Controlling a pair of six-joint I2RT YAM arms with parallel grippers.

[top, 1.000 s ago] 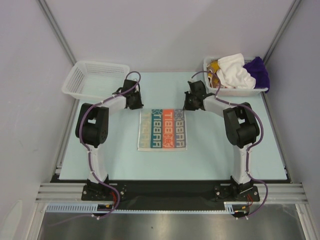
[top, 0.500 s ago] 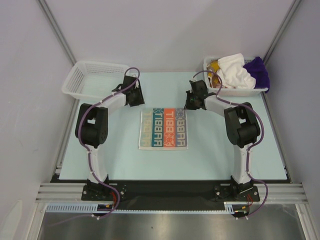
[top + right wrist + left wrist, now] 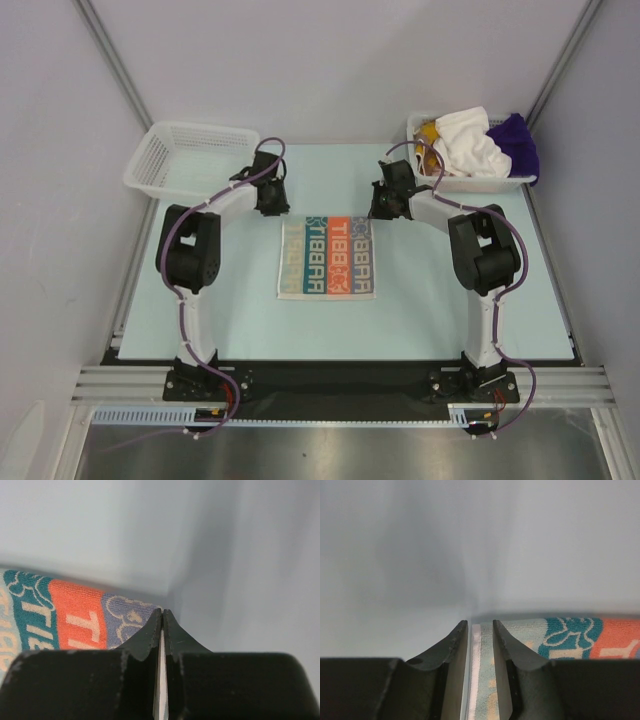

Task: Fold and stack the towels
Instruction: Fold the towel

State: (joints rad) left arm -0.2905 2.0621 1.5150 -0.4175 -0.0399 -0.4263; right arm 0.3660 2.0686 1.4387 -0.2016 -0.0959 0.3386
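So, printed towel (image 3: pixel 327 257): flat mid-bench (image 3: pixel 450 300), bare surface round every edge.
Left fingers (image 3: pixel 455 650): narrow gap, over towel's far left corner.
Right fingers (image 3: pixel 150 635): pressed together, at far right corner.
Left basket (image 3: pixel 190 160): far left corner.
Right basket (image 3: pixel 480 183): far right corner, heaped towels (image 3: pixel 470 140).

The printed towel (image 3: pixel 327 258) at the table's (image 3: pixel 450 320) middle is showing repeated block lettering, reading roughly "TIBBAR" from above.

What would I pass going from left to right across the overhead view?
empty white basket → left end effector → printed towel → right end effector → basket of crumpled towels
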